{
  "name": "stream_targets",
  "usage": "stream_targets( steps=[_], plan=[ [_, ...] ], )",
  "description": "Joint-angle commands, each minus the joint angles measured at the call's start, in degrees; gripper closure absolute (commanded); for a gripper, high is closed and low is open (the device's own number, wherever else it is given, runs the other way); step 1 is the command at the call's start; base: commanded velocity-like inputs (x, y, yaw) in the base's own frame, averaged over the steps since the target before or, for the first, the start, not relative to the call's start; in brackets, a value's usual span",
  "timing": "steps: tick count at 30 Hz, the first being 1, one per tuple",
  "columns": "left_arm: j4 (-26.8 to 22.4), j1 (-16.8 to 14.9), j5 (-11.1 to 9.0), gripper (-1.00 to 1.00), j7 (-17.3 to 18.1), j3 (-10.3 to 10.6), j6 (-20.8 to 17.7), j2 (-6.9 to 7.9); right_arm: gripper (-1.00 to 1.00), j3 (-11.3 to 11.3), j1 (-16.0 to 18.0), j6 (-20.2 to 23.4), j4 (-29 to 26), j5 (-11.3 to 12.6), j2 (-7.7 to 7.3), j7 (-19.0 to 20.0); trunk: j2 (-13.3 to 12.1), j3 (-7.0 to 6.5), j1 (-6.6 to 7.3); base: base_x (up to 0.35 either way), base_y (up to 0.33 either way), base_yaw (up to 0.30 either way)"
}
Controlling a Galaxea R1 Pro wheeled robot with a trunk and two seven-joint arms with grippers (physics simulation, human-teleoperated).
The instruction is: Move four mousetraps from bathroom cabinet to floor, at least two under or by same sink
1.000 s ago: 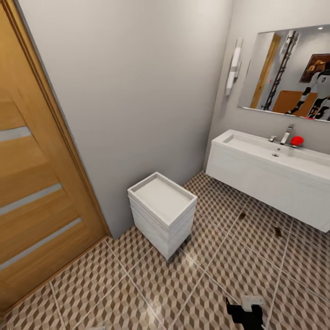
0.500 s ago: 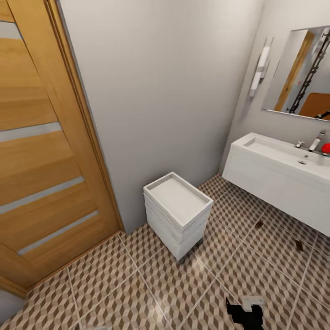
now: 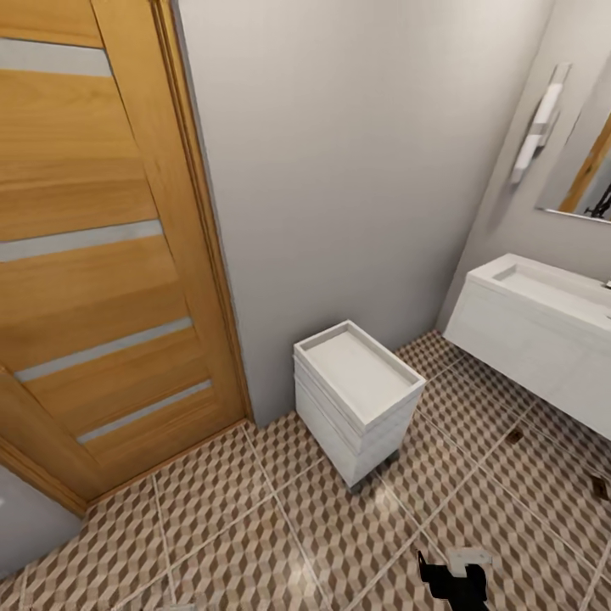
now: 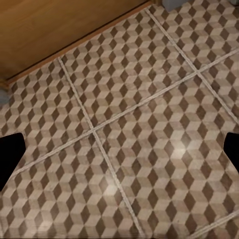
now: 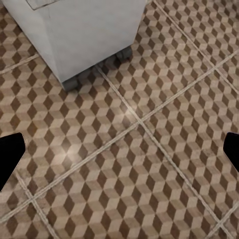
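Two mousetraps (image 3: 515, 435) (image 3: 599, 487) lie as small brown rectangles on the cube-patterned bathroom floor (image 3: 255, 543), below the front of the white sink (image 3: 543, 297) at the right edge of the head view. The cabinet is the white drawer unit in the middle of the head view. My right gripper (image 3: 454, 581) hangs low over the tiles at the bottom of the head view. In the right wrist view the right gripper (image 5: 119, 152) is open, with bare floor between its fingertips. In the left wrist view the left gripper (image 4: 119, 154) is also open over bare tiles.
A small white drawer unit on casters (image 3: 356, 399) stands against the grey wall, between the door and the sink. A wooden door (image 3: 93, 255) fills the left side. A mirror (image 3: 585, 170) and a wall lamp (image 3: 535, 131) hang above the sink.
The head camera has turned left, so the whole picture slid right: more of the door shows, and the sink's faucet went out of frame. Nothing on the floor moved.
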State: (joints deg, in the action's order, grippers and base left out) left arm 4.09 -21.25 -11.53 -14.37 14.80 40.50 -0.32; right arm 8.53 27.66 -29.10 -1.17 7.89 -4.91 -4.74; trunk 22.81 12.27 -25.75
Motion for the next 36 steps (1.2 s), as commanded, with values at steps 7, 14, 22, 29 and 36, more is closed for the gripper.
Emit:
stream_targets(
  steps=[7,14,22,29,36],
  plan=[
    [0.2,-0.1,-0.3,-1.00,-0.1,0.5,0.3,-0.04,-1.00,0.5,0.1,-0.2,0.0,0.5,0.00,-0.1,0.1,0.11,-0.03,0.000,0.000,0.250],
    [0.2,-0.1,-0.3,-1.00,-0.1,0.5,0.3,-0.04,-1.00,0.5,0.0,-0.2,0.0,0.5,-0.01,-0.1,0.1,0.11,-0.03,0.000,0.000,0.250],
    [0.2,-0.1,-0.3,-1.00,-0.1,0.5,0.3,-0.04,-1.00,0.5,0.0,-0.2,0.0,0.5,0.05,-0.1,0.1,0.11,-0.03,0.000,0.000,0.250],
    [0.2,-0.1,-0.3,-1.00,-0.1,0.5,0.3,-0.04,-1.00,0.5,0.0,-0.1,0.0,0.5,0.10,-0.1,0.1,0.11,-0.03,0.000,0.000,0.250],
    [0.2,-0.1,-0.3,-1.00,-0.1,0.5,0.3,-0.04,-1.00,0.5,0.0,-0.1,0.0,0.5,0.22,-0.1,0.1,0.11,-0.03,0.000,0.000,0.250]
  ],
)
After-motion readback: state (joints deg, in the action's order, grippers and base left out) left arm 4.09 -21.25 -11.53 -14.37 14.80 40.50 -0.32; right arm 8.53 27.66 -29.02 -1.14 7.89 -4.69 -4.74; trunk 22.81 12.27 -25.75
